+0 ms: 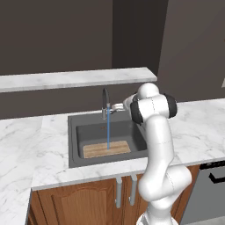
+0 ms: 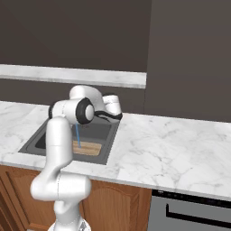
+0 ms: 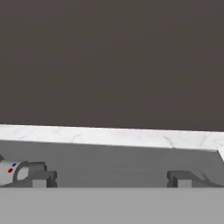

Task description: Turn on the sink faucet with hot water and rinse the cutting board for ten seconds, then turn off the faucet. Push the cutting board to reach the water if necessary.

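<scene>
The sink faucet (image 1: 105, 102) stands at the back of the dark sink (image 1: 73, 140), its arched spout over the basin. A thin blue stream of water (image 1: 108, 131) falls from it onto the cutting board (image 1: 107, 149), which lies flat at the basin's front. My gripper (image 1: 116, 107) hangs just right of the faucet at handle height, open. In the hand view the fingertips (image 3: 40, 179) stand wide apart with nothing between them, and a faucet part with red and blue dots (image 3: 10, 170) shows at the left edge. From the right base view the cutting board (image 2: 87, 147) and water (image 2: 77, 134) show past my arm.
White marble counter (image 1: 22, 145) surrounds the sink, with a raised marble ledge (image 1: 74, 78) against the dark back wall. Wooden cabinet doors (image 1: 83, 202) sit below, and a dishwasher front (image 2: 194, 212) is to the right. My own arm (image 1: 156, 132) stands over the sink's right rim.
</scene>
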### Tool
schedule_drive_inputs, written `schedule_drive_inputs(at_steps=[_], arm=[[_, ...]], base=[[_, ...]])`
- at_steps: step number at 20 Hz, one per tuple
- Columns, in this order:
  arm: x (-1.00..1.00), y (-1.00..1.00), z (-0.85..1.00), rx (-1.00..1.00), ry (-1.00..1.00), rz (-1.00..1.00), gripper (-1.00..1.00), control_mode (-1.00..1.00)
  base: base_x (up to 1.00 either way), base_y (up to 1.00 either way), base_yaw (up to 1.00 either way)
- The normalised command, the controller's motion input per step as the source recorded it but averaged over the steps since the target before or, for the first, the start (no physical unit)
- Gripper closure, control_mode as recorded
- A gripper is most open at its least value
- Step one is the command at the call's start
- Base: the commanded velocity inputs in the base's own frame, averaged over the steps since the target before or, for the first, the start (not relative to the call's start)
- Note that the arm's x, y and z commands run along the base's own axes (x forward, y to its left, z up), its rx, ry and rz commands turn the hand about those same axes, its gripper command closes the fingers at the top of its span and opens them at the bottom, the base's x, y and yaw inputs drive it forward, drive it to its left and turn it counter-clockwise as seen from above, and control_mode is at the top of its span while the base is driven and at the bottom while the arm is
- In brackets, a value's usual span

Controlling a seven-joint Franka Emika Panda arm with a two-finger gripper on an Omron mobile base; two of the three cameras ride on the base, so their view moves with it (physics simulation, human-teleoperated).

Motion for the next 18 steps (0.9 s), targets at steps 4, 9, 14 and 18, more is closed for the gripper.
schedule_drive_inputs(at_steps=[4, 9, 14, 18], arm=[[0.00, 0.00, -0.17, 0.00, 0.00, 0.01, -1.00, -1.00], [0.00, 0.00, -0.23, 0.00, 0.00, 0.00, -1.00, -1.00], [0.00, 0.00, -0.10, 0.00, 0.00, 0.00, -1.00, -1.00], [0.00, 0.00, -0.14, 0.00, 0.00, 0.00, -1.00, -1.00]], base=[[0.00, 0.00, 0.00], [0.00, 0.00, 0.00], [0.00, 0.00, 0.00], [0.00, 0.00, 0.00]])
